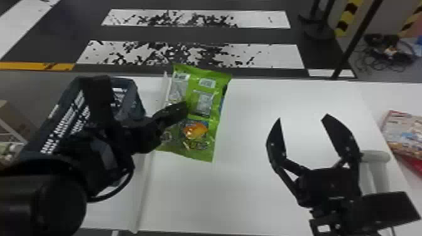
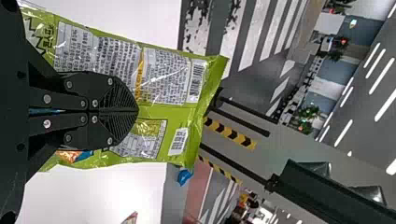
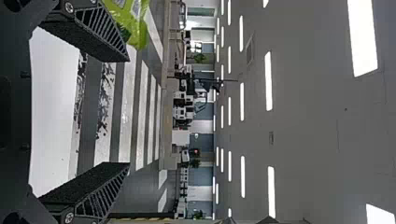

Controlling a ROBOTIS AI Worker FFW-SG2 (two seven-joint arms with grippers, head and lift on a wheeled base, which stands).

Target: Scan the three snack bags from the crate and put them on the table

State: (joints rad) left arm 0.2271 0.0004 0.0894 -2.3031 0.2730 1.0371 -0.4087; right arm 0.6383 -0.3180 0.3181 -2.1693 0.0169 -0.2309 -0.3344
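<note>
The left gripper (image 1: 186,108) had its fingers clamped on a green, glossy plastic snack bag (image 1: 204,106), and its dark arm covered much of the blue-grey slatted plastic crate (image 1: 137,99), so the crate's contents could not be made out. In the left wrist view, the left gripper (image 2: 138,111) hid part of the bag's printed back, and a scrap of blue peeked past the bag's edge (what it belonged to, I couldn't say). The right gripper (image 1: 303,116) was spread wide with nothing between its fingers, and it partly masked a pale grey, handle-like object (image 1: 378,156). The view's right edge cut off a red and multicoloured glossy packet (image 1: 405,135). Below all this lay a smooth white table (image 1: 251,188), a raised pale strip (image 1: 146,188) running along it on the crate side. Past its far edge, the dark floor (image 1: 188,34) bore scuffed white stripes, near yellow-and-black posts (image 1: 348,15) and tangled cables (image 1: 389,53). The bag hung slightly tilted, its top overlapping the table's far edge in the head view, with a broad stretch of white between it and the right gripper.
</note>
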